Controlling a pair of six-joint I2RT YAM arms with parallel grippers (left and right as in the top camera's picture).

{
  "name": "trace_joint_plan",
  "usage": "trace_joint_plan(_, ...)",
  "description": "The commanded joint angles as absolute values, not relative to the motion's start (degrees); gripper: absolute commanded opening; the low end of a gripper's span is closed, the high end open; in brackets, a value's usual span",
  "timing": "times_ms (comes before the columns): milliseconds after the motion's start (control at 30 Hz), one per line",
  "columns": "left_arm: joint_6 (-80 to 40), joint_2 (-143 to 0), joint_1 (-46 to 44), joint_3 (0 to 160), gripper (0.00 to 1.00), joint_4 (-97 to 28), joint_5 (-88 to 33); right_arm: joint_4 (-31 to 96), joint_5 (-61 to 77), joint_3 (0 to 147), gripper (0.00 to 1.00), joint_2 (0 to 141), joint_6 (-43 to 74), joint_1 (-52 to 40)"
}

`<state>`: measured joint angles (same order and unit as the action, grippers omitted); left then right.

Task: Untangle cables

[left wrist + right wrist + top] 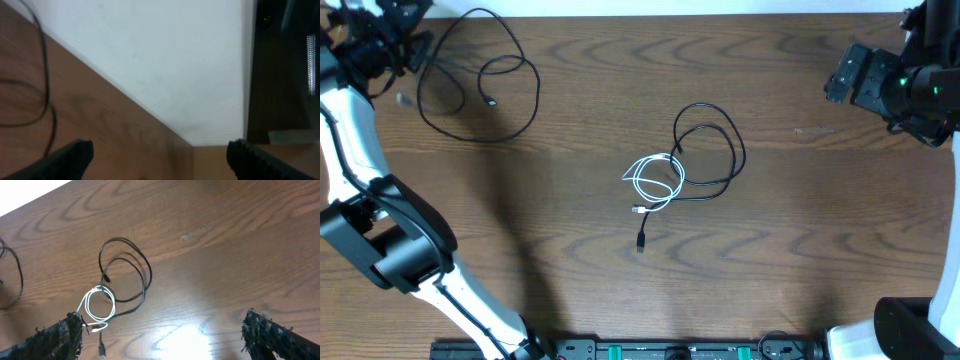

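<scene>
The wooden table [800, 250] carries everything. The left gripper [160, 162] hangs released and empty, far left of and beyond the white cable [636, 176], and the right gripper [165, 335] is spread wide and empty, well to that cable's right. One loose black cable [537, 95] lies well left of the white cable, while a second black cable [743, 155] loops just right of it and crosses its coil.

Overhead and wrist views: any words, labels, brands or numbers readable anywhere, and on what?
No text can be read in any view.
The white cable, the black cable tangled with it and the separate black cable show no markings.
The rail along the bottom of the overhead view has green patches, too small to read.
</scene>
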<state>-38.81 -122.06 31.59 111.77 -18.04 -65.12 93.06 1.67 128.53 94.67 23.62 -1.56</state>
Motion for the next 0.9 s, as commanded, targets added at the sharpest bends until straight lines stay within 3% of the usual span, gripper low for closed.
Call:
trace_joint_plan(0, -29.82, -123.68, 30.92, 111.28, 0.9, -32.69, -55.81, 93.1, 1.43, 128.55, 0.99, 94.83, 23.07, -1.54)
trace_joint_plan(100, -18.76, -123.76, 30.09, 111.11, 0.91, -45.34, -40.88, 93.1, 1.43, 128.55, 0.99, 94.83, 23.07, -1.54)
trace_joint_plan(133, -11.38, -124.03, 28.86, 110.52, 0.9, -51.53, -28.95, 93.1, 1.43, 128.55, 0.99, 94.83, 23.07, -1.54)
trace_joint_plan(233, -4.19, -124.44, 26.76, 108.14, 0.91, -55.24, -14.35, 93.08, 1.43, 128.55, 0.99, 94.83, 23.07, -1.54)
trace_joint_plan(600, -6.79, -124.22, 26.22, 111.87, 0.9, -53.84, -13.28, 93.1, 1.43, 128.55, 0.99, 94.83, 23.07, -1.54)
trace_joint_plan(733, -13.3, -123.2, 26.33, 122.15, 0.67, -49.47, -32.56, 93.08, 1.43, 128.55, 0.99, 94.83, 23.07, -1.54)
trace_joint_plan(800, -23.24, -123.09, 26.33, 126.93, 0.24, -41.69, -43.59, 93.1, 1.43, 128.55, 0.99, 94.83, 23.07, -1.54)
trace_joint_plan(833, -27.94, -123.09, 26.33, 128.6, 0.09, -37.89, -46.22, 93.08, 1.43, 128.55, 0.99, 94.83, 23.07, -1.54)
trace_joint_plan(867, -32.49, -123.09, 26.33, 130.02, 0.08, -33.87, -47.7, 93.08, 1.43, 128.55, 0.99, 94.83, 23.07, -1.54)
